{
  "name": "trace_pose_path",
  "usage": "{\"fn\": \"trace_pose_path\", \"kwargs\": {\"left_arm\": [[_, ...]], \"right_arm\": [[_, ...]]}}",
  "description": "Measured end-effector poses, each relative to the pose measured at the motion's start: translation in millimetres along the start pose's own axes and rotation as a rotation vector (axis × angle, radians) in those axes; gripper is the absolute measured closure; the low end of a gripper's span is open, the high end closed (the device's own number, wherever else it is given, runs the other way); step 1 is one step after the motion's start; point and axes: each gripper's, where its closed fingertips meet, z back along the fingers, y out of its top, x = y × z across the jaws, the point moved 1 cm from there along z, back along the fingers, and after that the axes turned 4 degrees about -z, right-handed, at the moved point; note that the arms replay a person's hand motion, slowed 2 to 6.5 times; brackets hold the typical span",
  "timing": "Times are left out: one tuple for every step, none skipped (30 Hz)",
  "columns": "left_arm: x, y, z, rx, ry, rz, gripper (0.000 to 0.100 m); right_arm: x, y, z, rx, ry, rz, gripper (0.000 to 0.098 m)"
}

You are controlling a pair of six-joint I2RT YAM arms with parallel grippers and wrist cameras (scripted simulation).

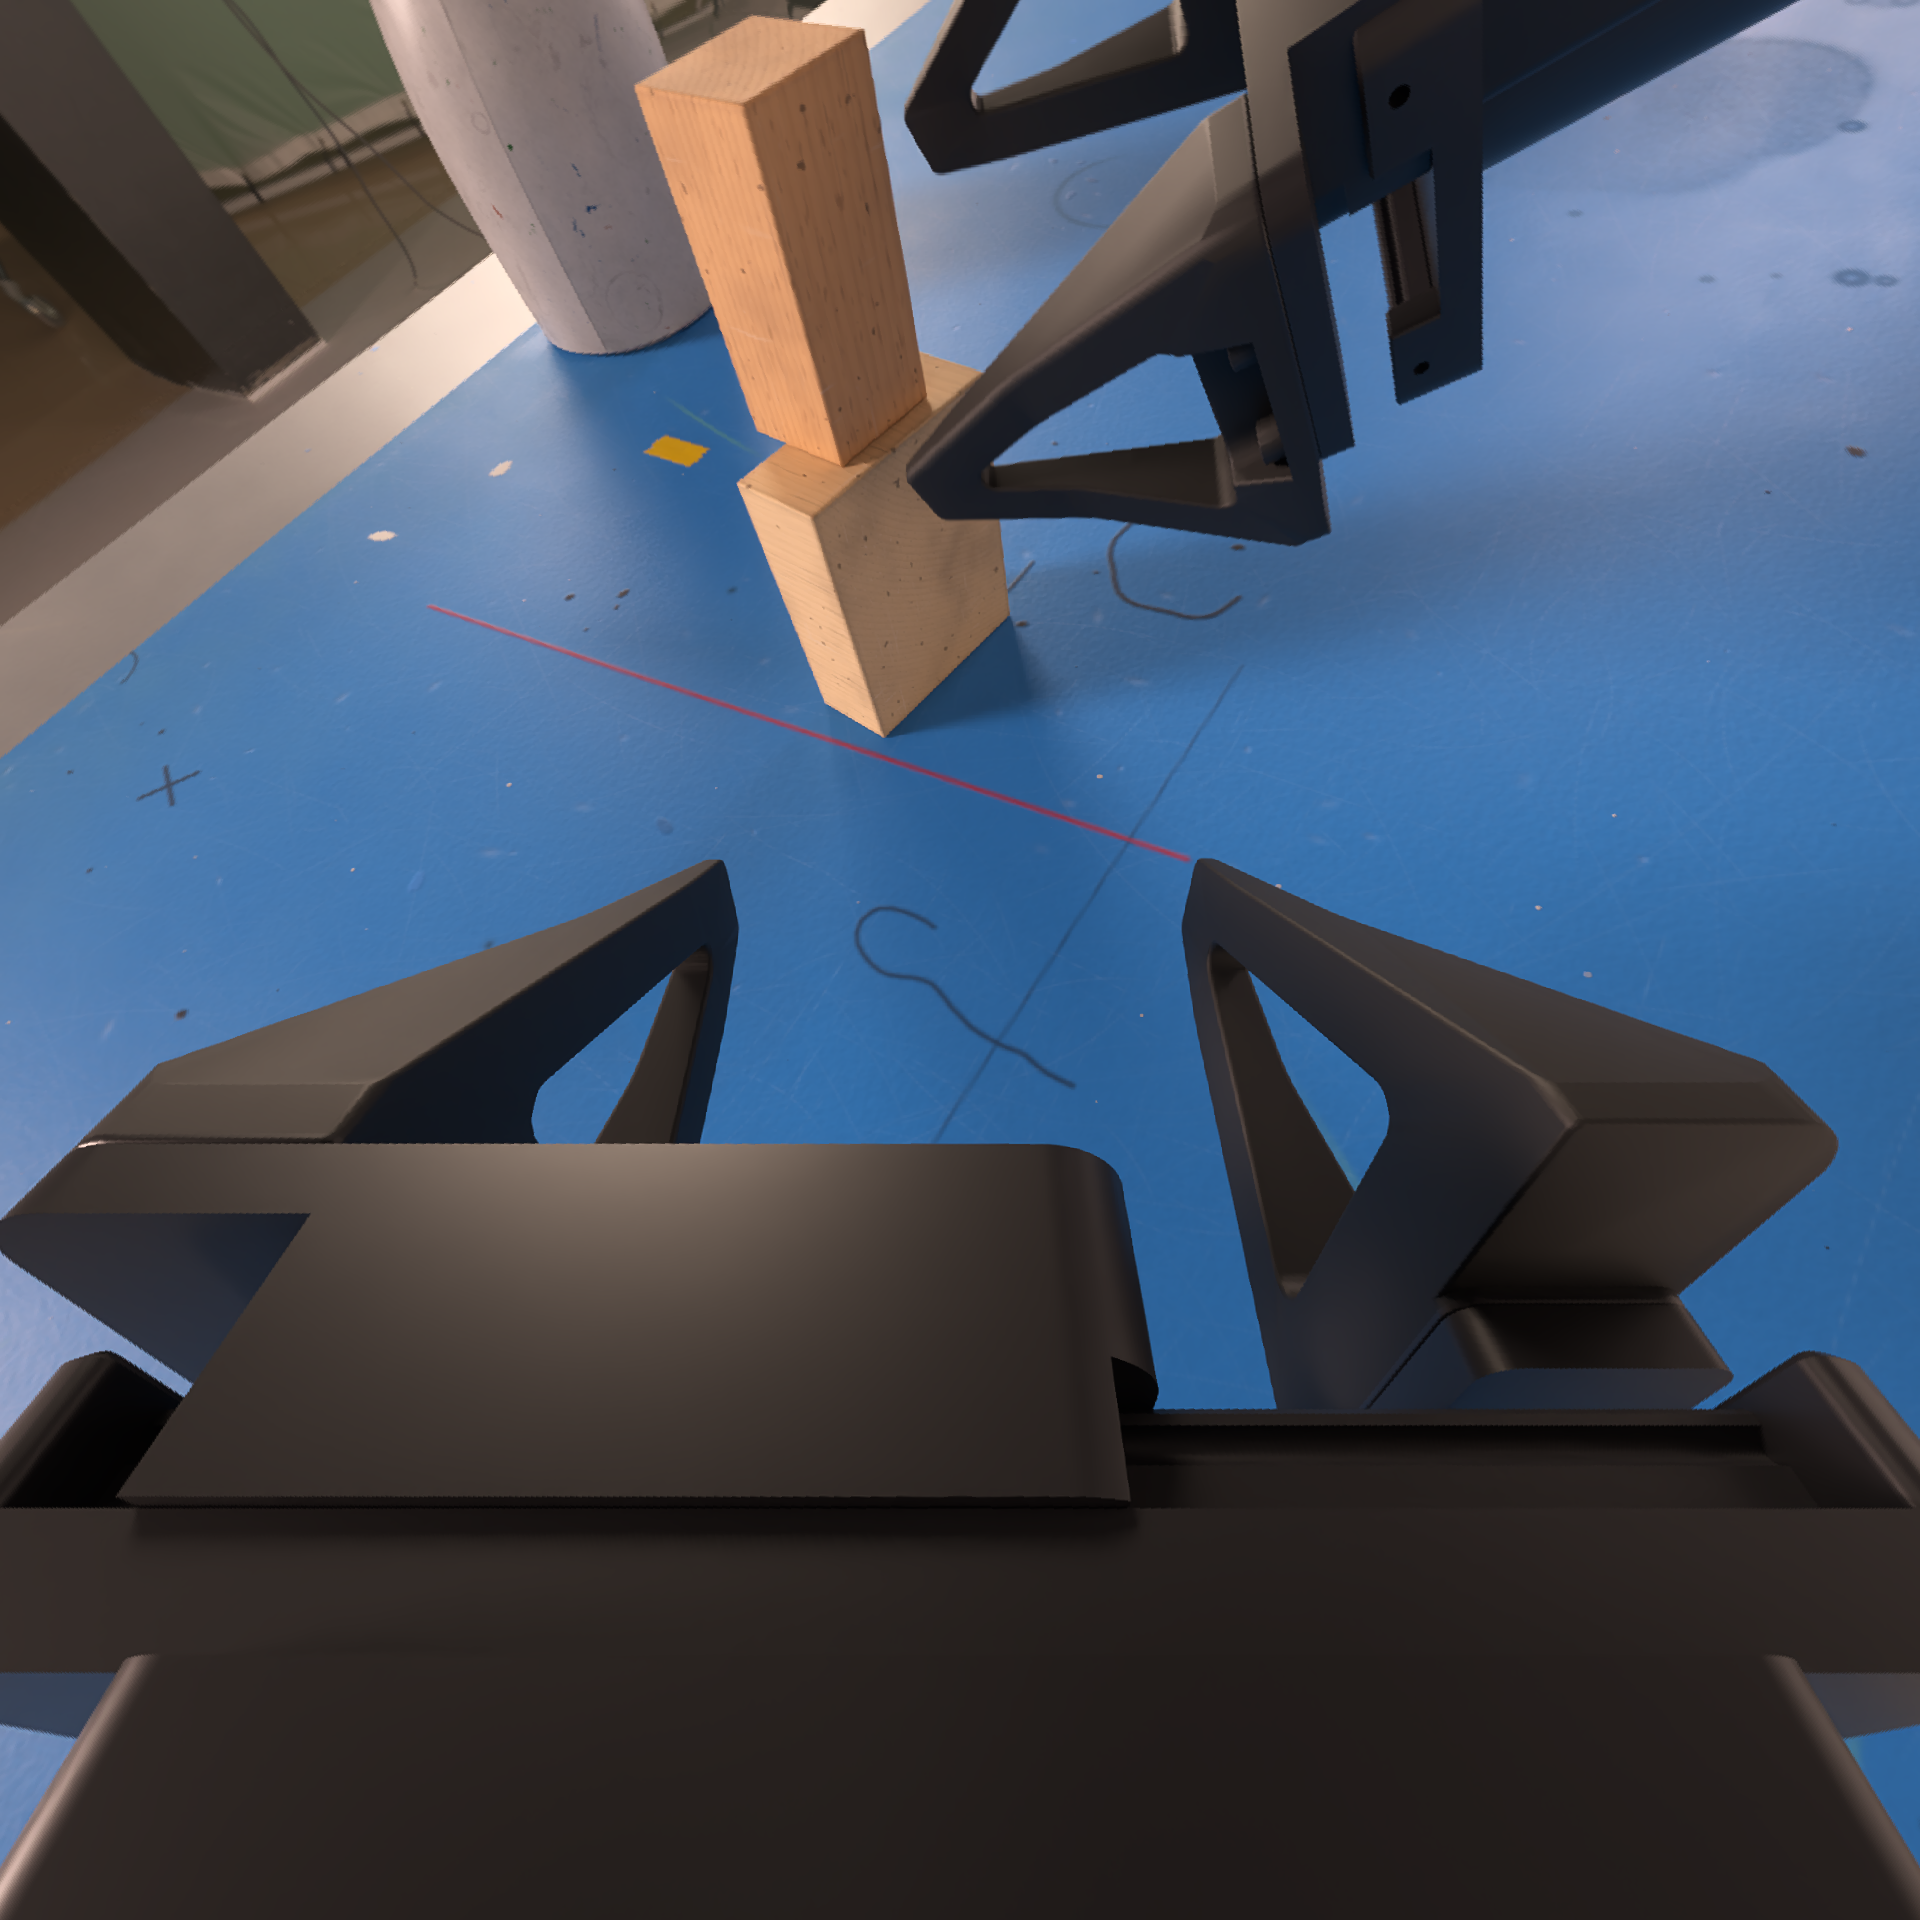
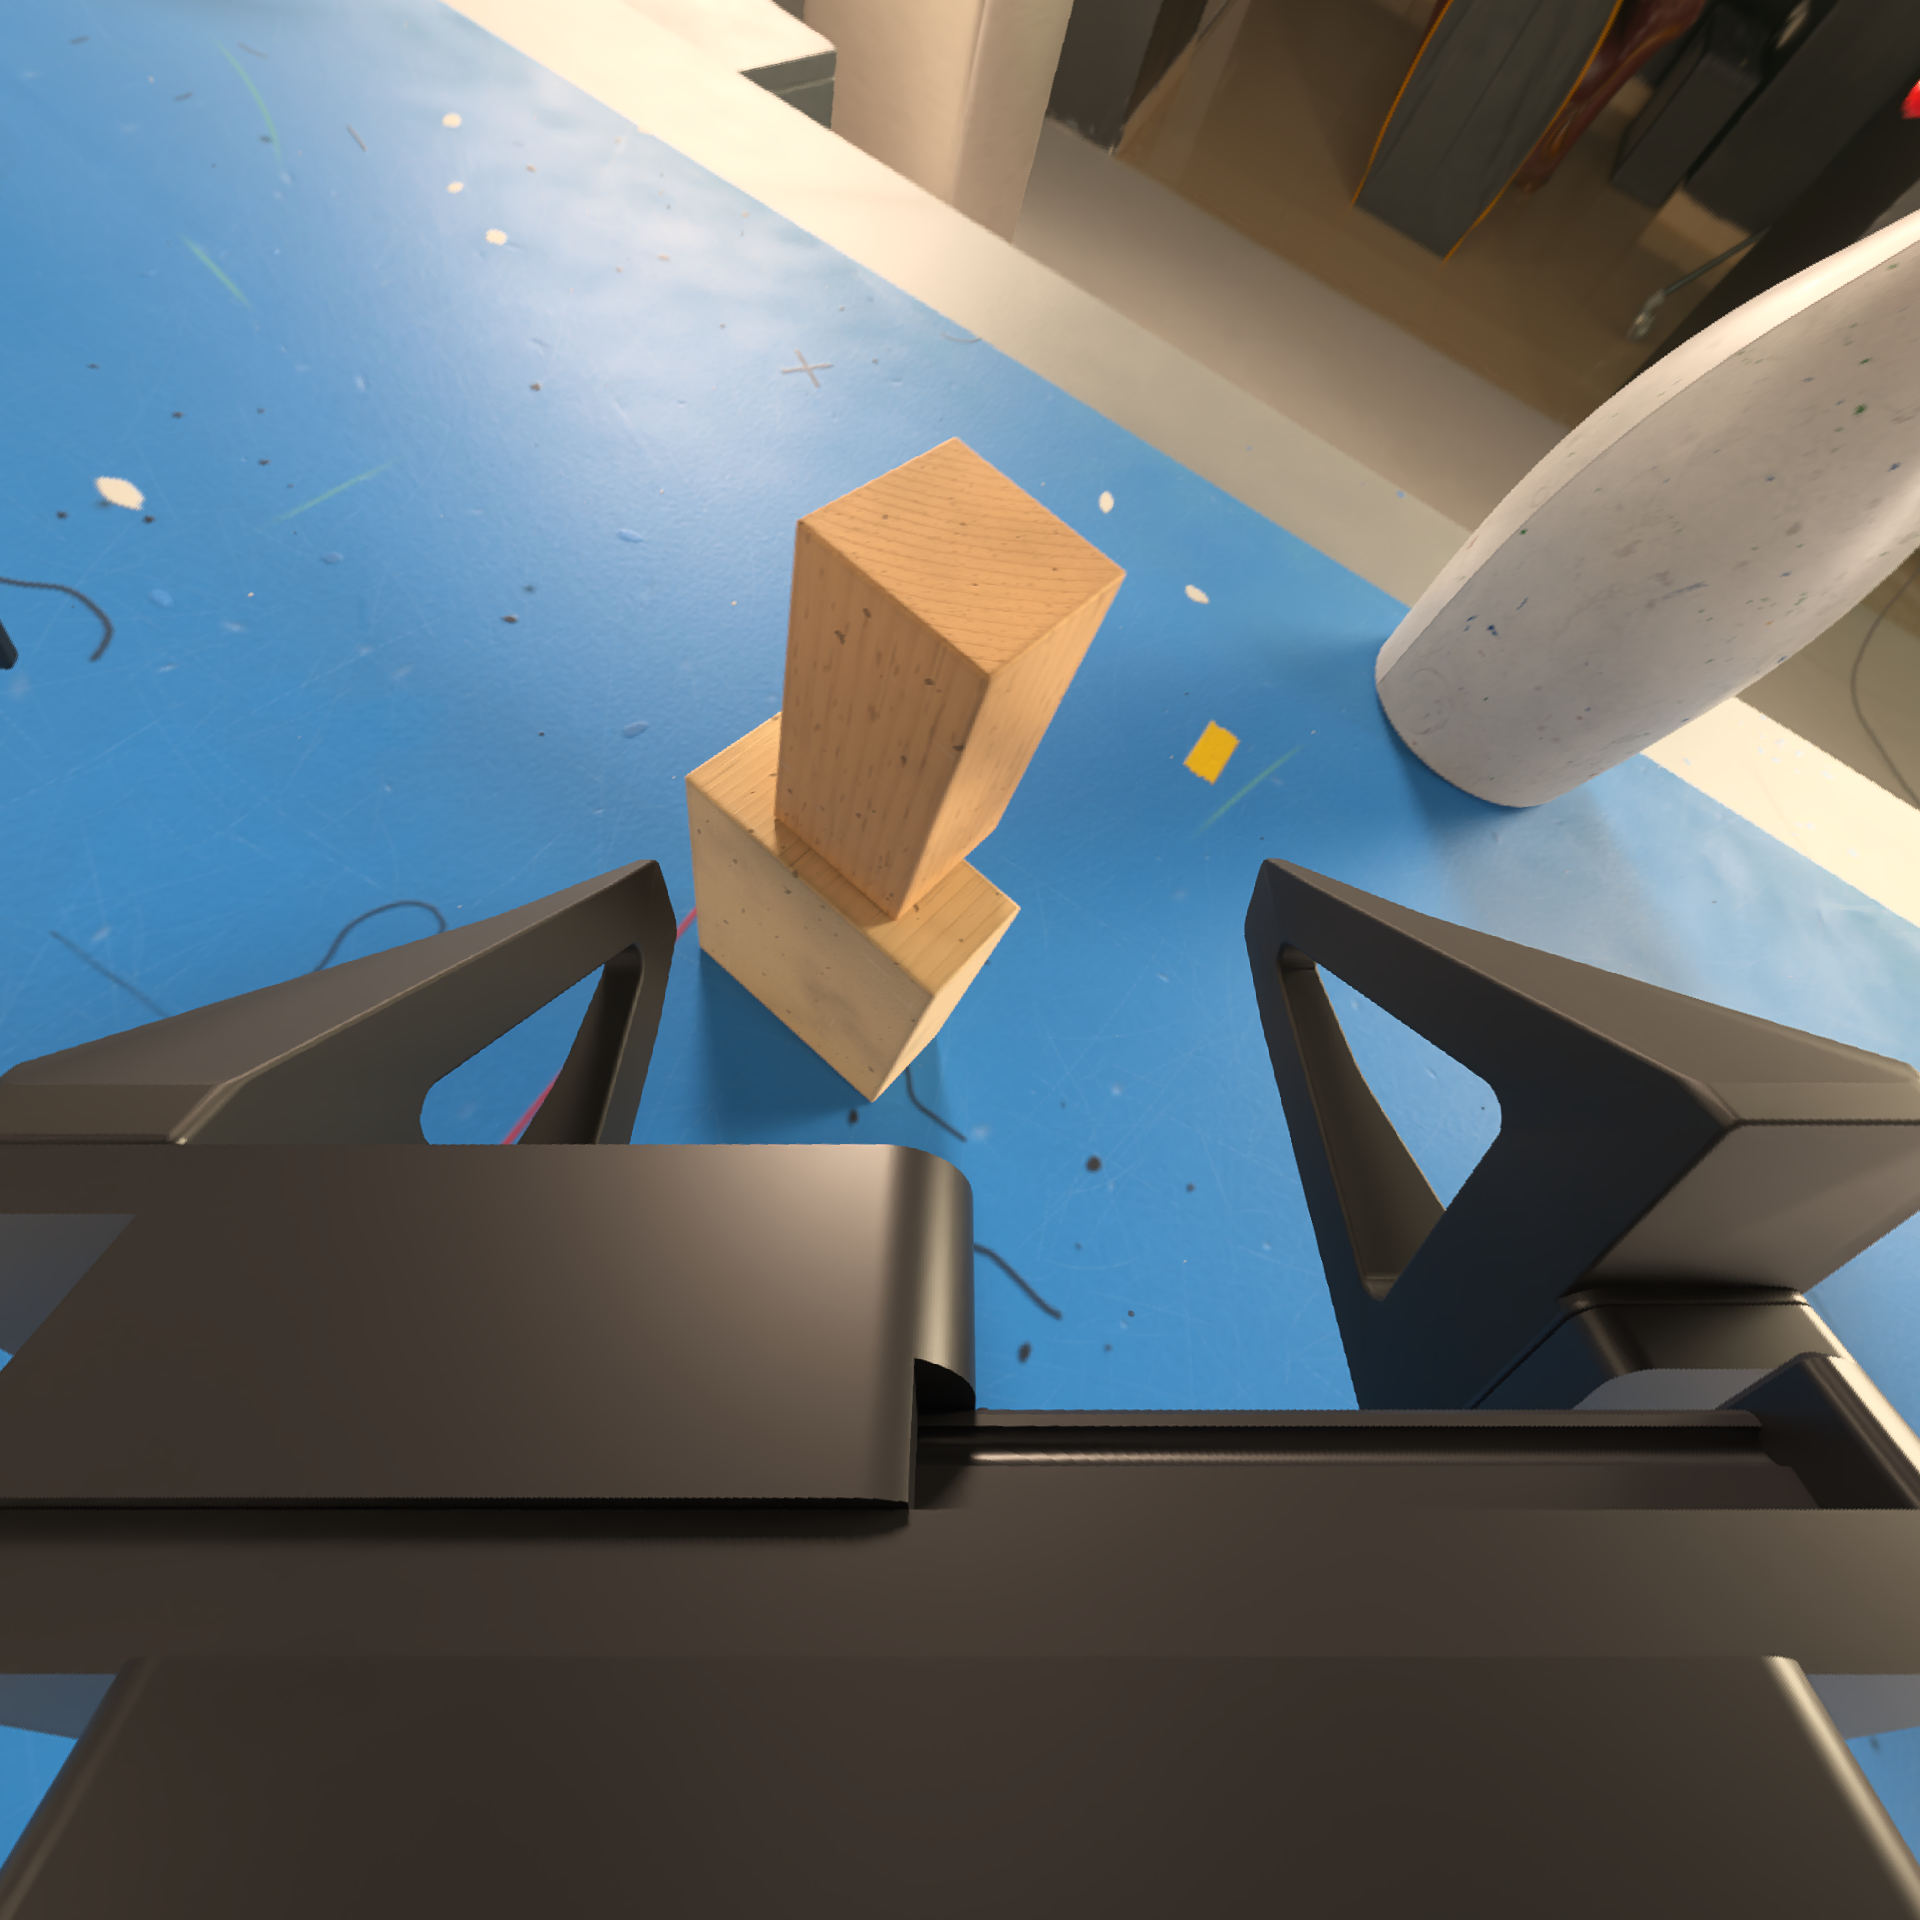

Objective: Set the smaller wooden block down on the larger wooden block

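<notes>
A darker, narrower wooden block (image 1: 790, 239) stands on end on a paler, wider wooden block (image 1: 883, 592) that rests on the blue table. The stack also shows in the right wrist view: the upper block (image 2: 894, 707) sits off-centre on the lower block (image 2: 821, 966). My right gripper (image 2: 956, 871) is open and empty, its fingers wide apart and clear of the stack. In the left wrist view it (image 1: 914, 301) hangs just right of the stack. My left gripper (image 1: 958, 873) is open and empty, low over the table, well short of the stack.
A white speckled cylinder (image 1: 540, 156) stands behind the stack near the table's pale edge (image 1: 208, 499); it also shows in the right wrist view (image 2: 1662, 561). A small yellow mark (image 1: 675, 450) and a red line (image 1: 779, 722) lie on the table.
</notes>
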Motion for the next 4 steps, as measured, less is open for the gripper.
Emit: {"fn": "trace_pose_path", "kwargs": {"left_arm": [[0.6,-0.1,-0.3,-0.002,-0.006,-0.002,0.027],[1.1,0.1,-0.6,-0.002,-0.011,-0.003,0.027],[1.5,0.5,-0.7,-0.001,-0.015,-0.004,0.027],[1.9,0.9,-0.7,0.001,-0.018,-0.004,0.027]], "right_arm": [[1.7,0.5,0.6,0.013,-0.006,0.0,0.0039],[3.2,0.4,1.1,0.022,-0.01,0.0,0.0039],[4.3,-0.2,1.4,0.029,-0.013,-0.001,0.0039],[5.2,-1.1,1.4,0.033,-0.015,-0.002,0.0039]]}}
